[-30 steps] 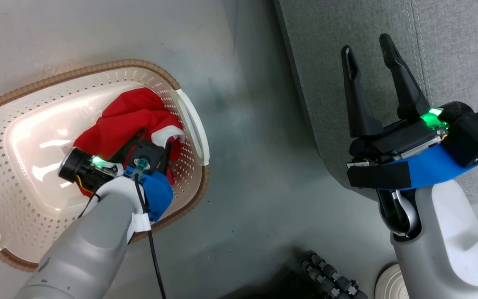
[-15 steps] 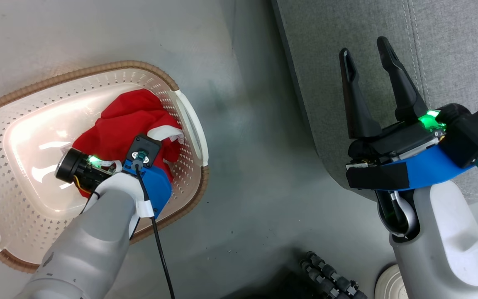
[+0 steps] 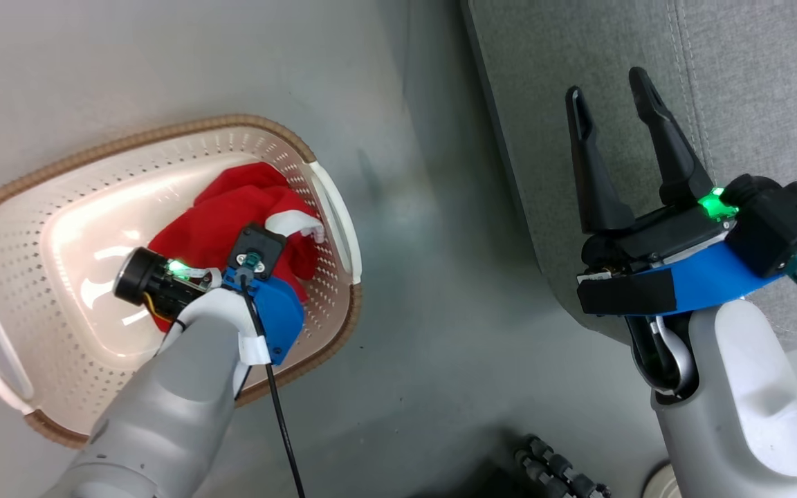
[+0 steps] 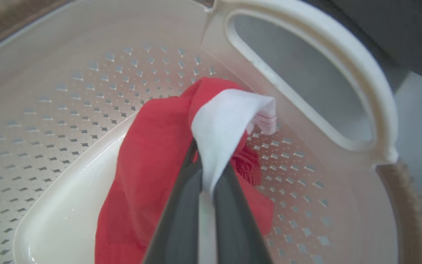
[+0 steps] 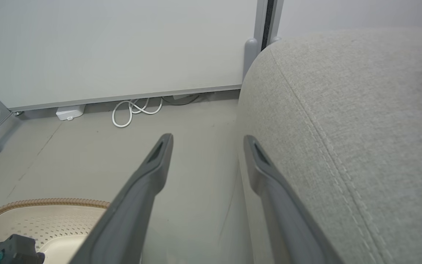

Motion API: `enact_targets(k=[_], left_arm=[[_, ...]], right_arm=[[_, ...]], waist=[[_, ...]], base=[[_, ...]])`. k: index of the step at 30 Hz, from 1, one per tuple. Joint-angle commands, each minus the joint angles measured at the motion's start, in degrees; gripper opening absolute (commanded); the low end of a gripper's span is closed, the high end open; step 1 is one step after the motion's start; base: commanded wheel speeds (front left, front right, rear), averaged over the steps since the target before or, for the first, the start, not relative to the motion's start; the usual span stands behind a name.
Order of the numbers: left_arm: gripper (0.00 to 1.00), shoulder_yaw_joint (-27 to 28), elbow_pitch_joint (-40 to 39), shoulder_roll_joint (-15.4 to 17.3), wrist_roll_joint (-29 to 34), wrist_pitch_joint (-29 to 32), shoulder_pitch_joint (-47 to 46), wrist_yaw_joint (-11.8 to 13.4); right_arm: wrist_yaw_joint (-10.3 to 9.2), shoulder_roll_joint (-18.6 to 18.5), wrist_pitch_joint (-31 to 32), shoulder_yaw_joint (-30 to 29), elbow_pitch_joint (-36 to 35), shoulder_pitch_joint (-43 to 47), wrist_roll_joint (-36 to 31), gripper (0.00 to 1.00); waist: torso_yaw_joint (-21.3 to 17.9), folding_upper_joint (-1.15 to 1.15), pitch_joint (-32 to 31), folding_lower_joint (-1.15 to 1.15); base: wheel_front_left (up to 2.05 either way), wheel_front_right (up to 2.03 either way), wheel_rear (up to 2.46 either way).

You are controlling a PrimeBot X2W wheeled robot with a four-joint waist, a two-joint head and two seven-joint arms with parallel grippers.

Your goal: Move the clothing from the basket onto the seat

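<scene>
in the basket [image 3: 163, 133] at centre left, left fingers [image 4: 181, 205] closed on the clothing [image 3: 232, 207]; at right, right fingers [image 3: 593, 180] spread open above the seat [image 3: 751, 69].

Red-white clothing [image 3: 236, 211]; cream basket [image 3: 18, 277], brown rim.

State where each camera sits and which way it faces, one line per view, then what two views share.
Head view: on the head, facing down at floor, basket, seat; both forearms and open right hand show.
Left wrist view: on the left wrist, facing into the basket; left hand shut on the clothing.
Right wrist view: on the right wrist, facing floor and wall, seat alongside; its two fingers show.
Shared: all three show the basket.
</scene>
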Motion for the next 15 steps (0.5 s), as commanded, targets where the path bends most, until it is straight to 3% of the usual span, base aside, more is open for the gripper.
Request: enact_targets(k=[1,15], left_arm=[[0.00,-0.1,-0.5,-0.5,-0.1,-0.3,0.4,-0.1],[0.00,4.0,-16.5,-0.9,0.6,-1.0,13.5,-2.8]], right_arm=[[0.02,0.1,0.0,-0.1,0.2,0.4,0.0,1.00],[0.02,0.0,5.8,-2.6,1.8,8.8,-4.7,1.00]], waist=[[1.2,0.00,-1.8,0.00],[11.5,0.00,-26.8,0.00]], base=[[0.00,0.00,0.00],[0.00,0.00,0.00]])
